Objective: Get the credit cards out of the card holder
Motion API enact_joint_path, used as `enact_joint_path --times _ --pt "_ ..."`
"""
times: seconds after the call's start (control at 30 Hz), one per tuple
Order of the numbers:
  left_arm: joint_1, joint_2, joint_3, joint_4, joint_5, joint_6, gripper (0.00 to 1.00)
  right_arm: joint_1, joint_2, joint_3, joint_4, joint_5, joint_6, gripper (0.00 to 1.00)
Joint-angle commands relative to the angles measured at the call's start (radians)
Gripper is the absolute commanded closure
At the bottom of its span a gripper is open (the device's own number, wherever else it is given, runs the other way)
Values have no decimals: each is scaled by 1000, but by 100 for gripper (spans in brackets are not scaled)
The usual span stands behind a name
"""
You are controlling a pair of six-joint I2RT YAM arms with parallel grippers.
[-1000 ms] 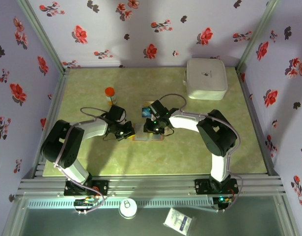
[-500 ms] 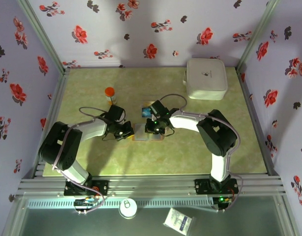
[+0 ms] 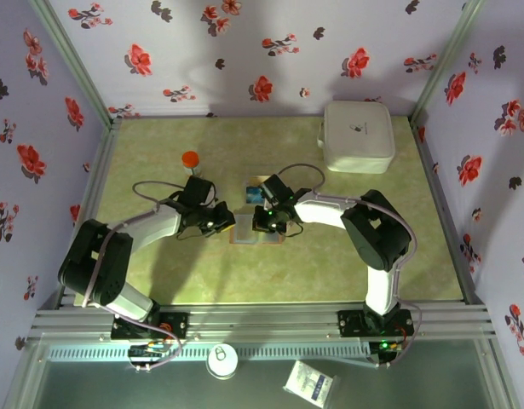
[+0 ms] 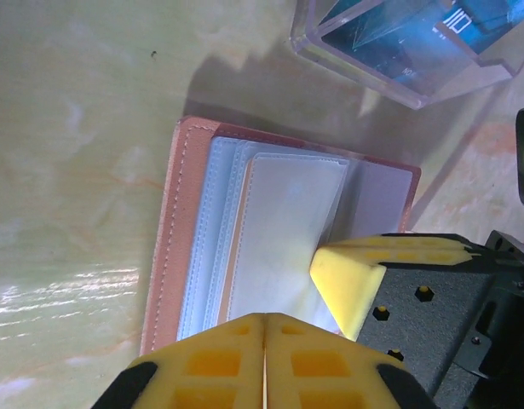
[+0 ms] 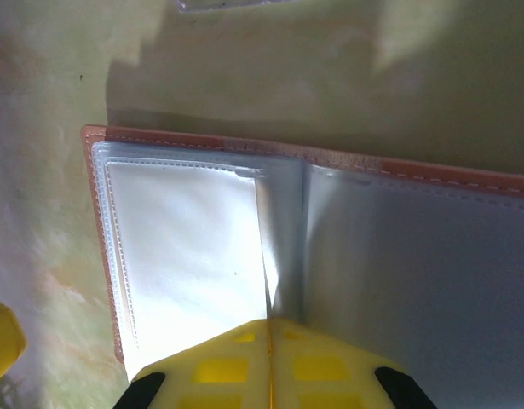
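The tan leather card holder [image 3: 245, 233] lies open on the table between both grippers, its clear sleeves showing. My left gripper [image 4: 266, 319] is shut with nothing in it, just above the near edge of the sleeves; a pale card [image 4: 283, 226] sits inside the top sleeve. My right gripper [image 5: 270, 324] is shut on a thin clear sleeve leaf [image 5: 266, 247] that stands up from the holder's middle fold. One of its yellow fingers [image 4: 355, 277] shows in the left wrist view. A teal-blue credit card [image 4: 415, 30] lies in the clear plastic tray [image 3: 255, 193] beyond the holder.
An orange-capped bottle [image 3: 190, 161] stands behind the left arm. A white zipped case [image 3: 358, 136] lies at the back right. Metal frame rails and flowered walls enclose the green table [image 3: 330, 264].
My left gripper has moved up a little. The right gripper has closed on the sleeve leaf and otherwise stayed put.
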Motion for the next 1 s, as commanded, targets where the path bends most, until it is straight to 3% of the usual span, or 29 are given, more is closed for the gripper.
enact_joint_path --times 0.0,0.5,0.97 --pt "-13 41 25 33 30 -24 87 -12 -3 -27 -1 19 5 92" --pt "-41 95 39 53 23 -37 75 -42 -19 -100 130 -63 50 92" --pt "-64 99 73 -47 -78 -11 67 -62 -15 -137 189 -107 66 93"
